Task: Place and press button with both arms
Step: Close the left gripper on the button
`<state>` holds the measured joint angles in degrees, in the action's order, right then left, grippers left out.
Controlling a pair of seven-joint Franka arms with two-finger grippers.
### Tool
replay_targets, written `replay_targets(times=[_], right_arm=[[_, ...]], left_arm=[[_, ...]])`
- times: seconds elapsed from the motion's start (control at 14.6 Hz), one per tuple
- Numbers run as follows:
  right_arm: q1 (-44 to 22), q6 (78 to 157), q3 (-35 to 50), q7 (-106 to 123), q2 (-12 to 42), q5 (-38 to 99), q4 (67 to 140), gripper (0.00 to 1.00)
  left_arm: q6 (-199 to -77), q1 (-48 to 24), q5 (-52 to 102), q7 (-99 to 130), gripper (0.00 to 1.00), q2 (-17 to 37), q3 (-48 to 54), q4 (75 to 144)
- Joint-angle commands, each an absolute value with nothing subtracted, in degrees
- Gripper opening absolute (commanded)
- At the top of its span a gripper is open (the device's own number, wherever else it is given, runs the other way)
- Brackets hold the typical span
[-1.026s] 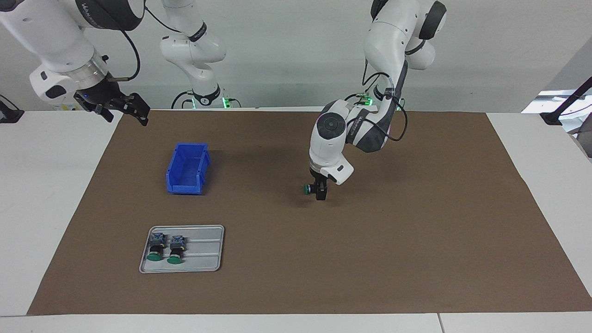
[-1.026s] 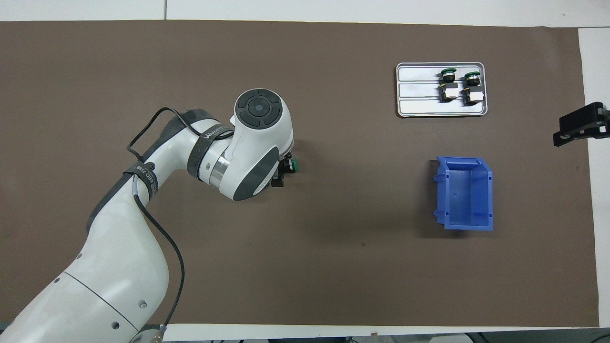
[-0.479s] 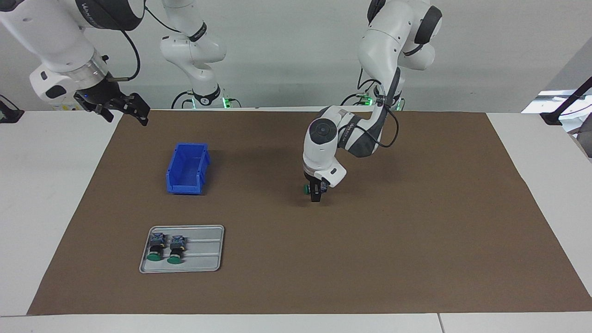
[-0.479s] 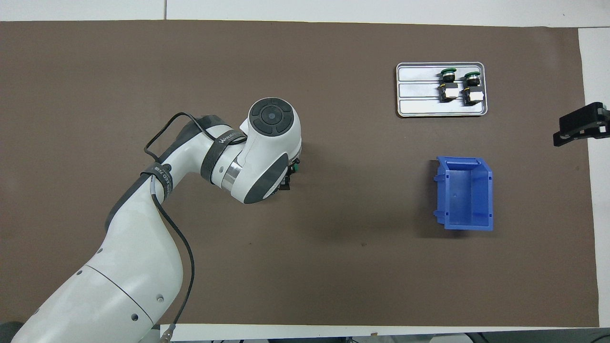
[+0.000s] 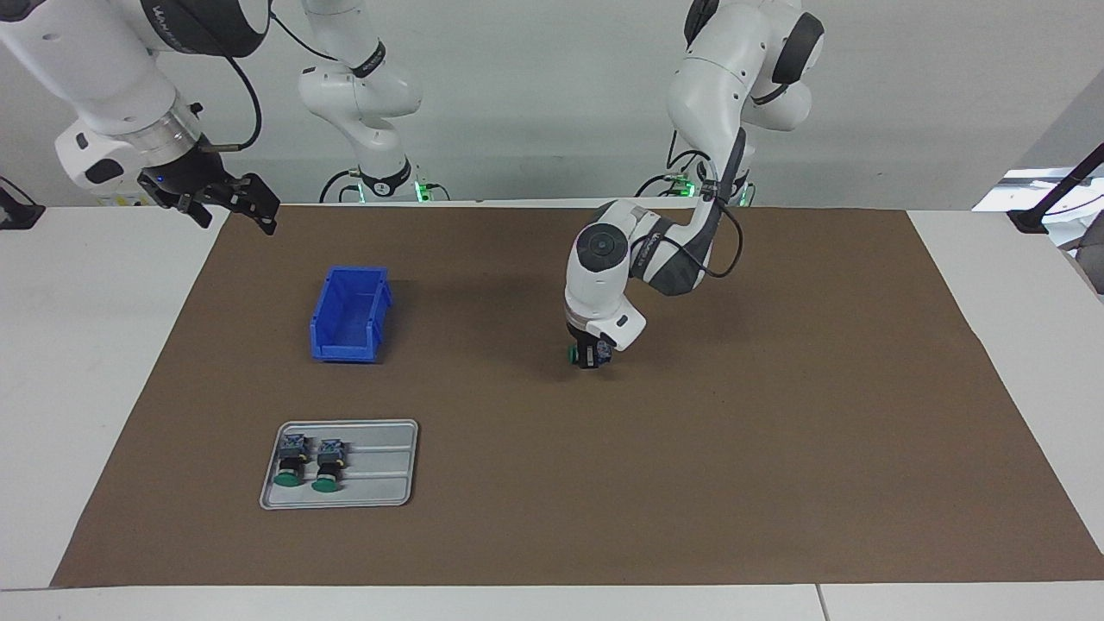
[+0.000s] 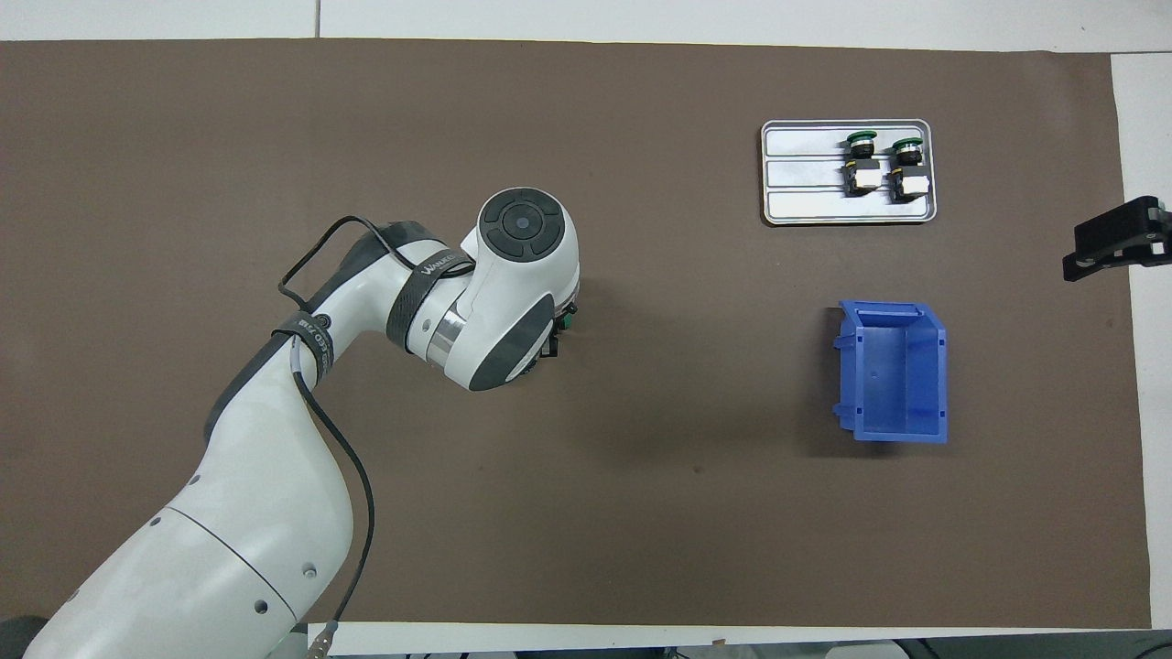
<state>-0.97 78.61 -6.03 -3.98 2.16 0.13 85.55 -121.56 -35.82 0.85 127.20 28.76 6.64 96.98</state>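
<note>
The button [image 5: 572, 354] lies on its side on the brown mat [image 5: 776, 431] mid-table, green cap toward the right arm's end. My left gripper [image 5: 590, 357] is down over it, its fingers shut on the black body. From overhead only a sliver of the green cap [image 6: 569, 318] shows past the left wrist. My right gripper [image 5: 237, 222] hangs open and high over the middle part of the mat's edge at the right arm's end, holding nothing; its tip [image 6: 1112, 241] shows at the edge of the overhead view.
A blue bin [image 5: 349, 315] stands open on the mat toward the right arm's end. Farther from the robots, a grey metal tray [image 5: 384, 473] holds two more green-capped buttons [image 5: 290, 461] side by side.
The left gripper has come down around the button and its fingers have drawn in on it. The right arm has not moved.
</note>
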Motion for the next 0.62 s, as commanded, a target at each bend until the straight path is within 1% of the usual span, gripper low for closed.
replay_targets(times=[0.0,0.07,0.21,0.34,0.48,0.55], right_arm=[[-1.0,78.7,-6.2,-2.9,0.9,0.3,87.0,0.99],[-1.0,78.7,-6.2,-2.8,0.9,0.3,87.0,0.99],[-1.0,78.7,-6.2,-2.9,0.9,0.3,87.0,0.98],[-1.0,78.7,-6.2,-2.9,0.9,0.3,87.0,0.99],[-1.0,78.7,-6.2,-2.9,0.9,0.3,87.0,0.98],[-1.0,78.7,-6.2,-2.9,0.9,0.3,87.0,0.99]], left_arm=[[-121.7,-36.6,-0.3,128.4,0.16,29.0,6.0,96.3],[-122.0,-36.4,-0.3,128.1,0.12,29.0,6.0,96.3],[-121.1,-35.9,-0.3,127.9,0.09,28.1,6.0,95.8],[-119.5,-35.6,-0.3,127.2,0.08,26.8,5.5,96.0],[-119.4,-33.4,-0.3,123.6,0.08,24.2,5.5,96.9],[-119.7,-32.8,-0.2,122.0,0.08,21.1,5.5,99.6]])
